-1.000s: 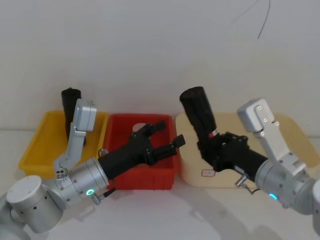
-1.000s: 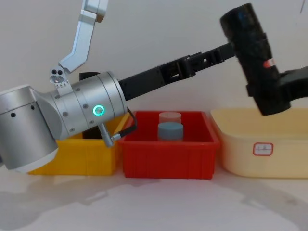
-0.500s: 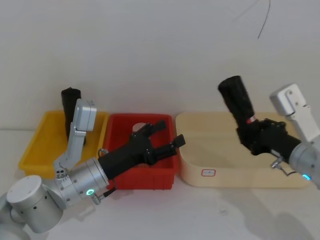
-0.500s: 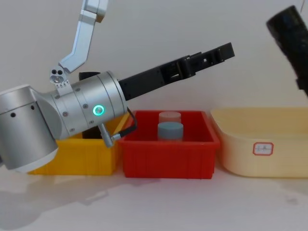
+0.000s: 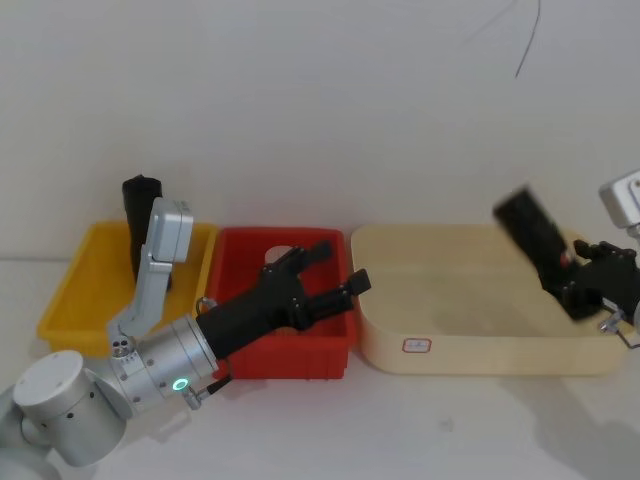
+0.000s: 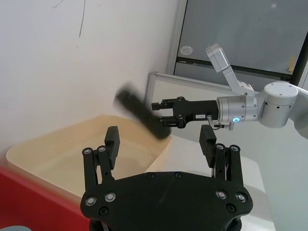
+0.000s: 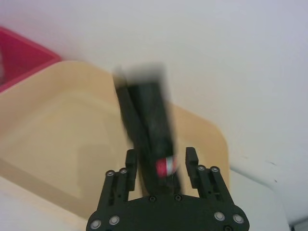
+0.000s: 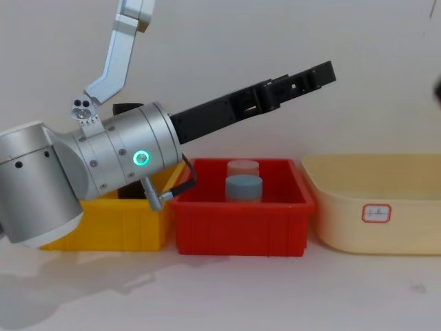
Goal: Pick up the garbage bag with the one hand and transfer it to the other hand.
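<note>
Hanging tilted in the air, the tall black cylindrical roll of wrinkled plastic garbage bags (image 5: 538,248), marked by a small red-and-white sticker (image 7: 166,166), is being let go near its lower end by the opening fingers of the right gripper (image 5: 582,282). Its free end leans up and away from that gripper's wrist. Beneath this gripper lies the right end of the shallow cream plastic tub (image 5: 480,350), and the roll touches nothing but the fingers. Well apart from it, the left gripper (image 5: 340,267) reaches out above the rectangular red plastic bin (image 5: 290,362), its fingers spread wide with nothing between them, aimed roughly toward the roll. By this showing the pick-up and the handover are both done. The two grippers have already parted, the left stays open, and the right is now letting go.
</note>
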You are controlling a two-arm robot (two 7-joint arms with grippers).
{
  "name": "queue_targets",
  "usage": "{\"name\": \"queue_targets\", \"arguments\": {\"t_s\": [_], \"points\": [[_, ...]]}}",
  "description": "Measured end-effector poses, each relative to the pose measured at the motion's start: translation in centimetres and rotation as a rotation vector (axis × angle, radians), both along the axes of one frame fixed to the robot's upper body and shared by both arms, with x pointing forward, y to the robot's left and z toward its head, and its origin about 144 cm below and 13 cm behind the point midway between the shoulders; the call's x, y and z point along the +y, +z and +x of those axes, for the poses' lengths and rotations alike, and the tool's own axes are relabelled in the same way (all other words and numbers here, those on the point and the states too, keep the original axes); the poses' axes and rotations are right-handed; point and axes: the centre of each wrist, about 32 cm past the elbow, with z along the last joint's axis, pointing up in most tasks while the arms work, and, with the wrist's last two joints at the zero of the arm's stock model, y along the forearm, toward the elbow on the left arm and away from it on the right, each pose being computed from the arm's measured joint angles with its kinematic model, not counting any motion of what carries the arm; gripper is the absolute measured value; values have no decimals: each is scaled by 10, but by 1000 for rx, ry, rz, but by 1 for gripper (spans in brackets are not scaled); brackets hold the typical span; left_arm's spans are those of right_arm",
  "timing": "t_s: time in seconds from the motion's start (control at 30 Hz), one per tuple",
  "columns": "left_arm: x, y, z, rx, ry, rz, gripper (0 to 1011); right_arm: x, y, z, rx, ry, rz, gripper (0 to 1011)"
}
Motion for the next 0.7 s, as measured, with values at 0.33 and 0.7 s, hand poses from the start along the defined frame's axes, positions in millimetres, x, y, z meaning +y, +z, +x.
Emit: {"name": "queue_targets", "arguments": {"t_s": [0.33,0.7], "points": [[0,0,0,0,0,0,1000,-5,-6,4,-17,-27,30,867],[0,0,0,0,0,0,1000,2,-9,6,-46,-2,77,1001]]}}
